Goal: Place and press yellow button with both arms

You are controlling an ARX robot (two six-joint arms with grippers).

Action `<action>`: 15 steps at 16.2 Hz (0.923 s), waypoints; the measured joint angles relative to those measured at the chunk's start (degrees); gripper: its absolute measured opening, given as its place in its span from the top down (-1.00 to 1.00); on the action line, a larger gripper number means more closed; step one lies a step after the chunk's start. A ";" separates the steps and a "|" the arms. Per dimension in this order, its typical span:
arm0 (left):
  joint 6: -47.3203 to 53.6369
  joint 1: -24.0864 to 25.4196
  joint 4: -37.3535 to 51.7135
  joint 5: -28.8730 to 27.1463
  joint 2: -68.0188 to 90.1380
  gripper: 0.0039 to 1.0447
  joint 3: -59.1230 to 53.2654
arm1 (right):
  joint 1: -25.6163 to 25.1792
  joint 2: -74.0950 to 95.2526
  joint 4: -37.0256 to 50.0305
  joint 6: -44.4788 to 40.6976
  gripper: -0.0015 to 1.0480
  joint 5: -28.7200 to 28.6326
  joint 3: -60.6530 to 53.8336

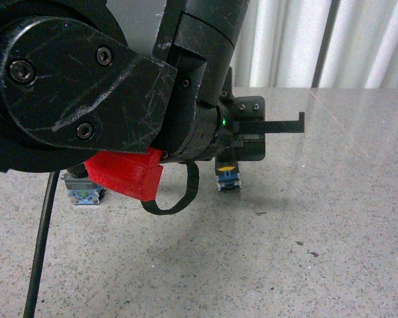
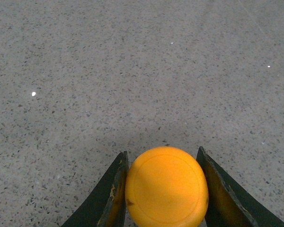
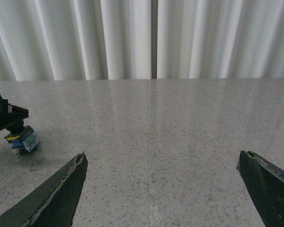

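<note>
Closest loomed the left arm (image 1: 73, 86), filling much of the front view above the table (image 1: 305, 252). The left gripper (image 2: 162, 153) was clamped on the yellow button (image 2: 166, 187), held upright, cap up, its blue base at or just above the table; contact could not be told. The right gripper (image 3: 162, 155) hung spread wide and empty, well apart from the button, so the left was far nearer. A second switch (image 1: 86, 193) sat beyond the arm.
</note>
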 joint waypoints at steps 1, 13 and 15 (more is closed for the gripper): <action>0.00 0.00 0.13 -0.22 0.04 0.32 -0.13 | 0.00 0.00 -0.02 0.00 -0.87 0.00 -0.02; 27.67 12.57 -2.73 -6.08 -64.32 -0.46 -29.24 | 0.00 0.00 0.00 -0.02 -0.87 0.00 0.00; 24.72 14.23 -2.82 -5.35 -66.49 -0.32 -31.98 | 0.00 0.00 -0.02 0.00 -0.87 0.02 0.00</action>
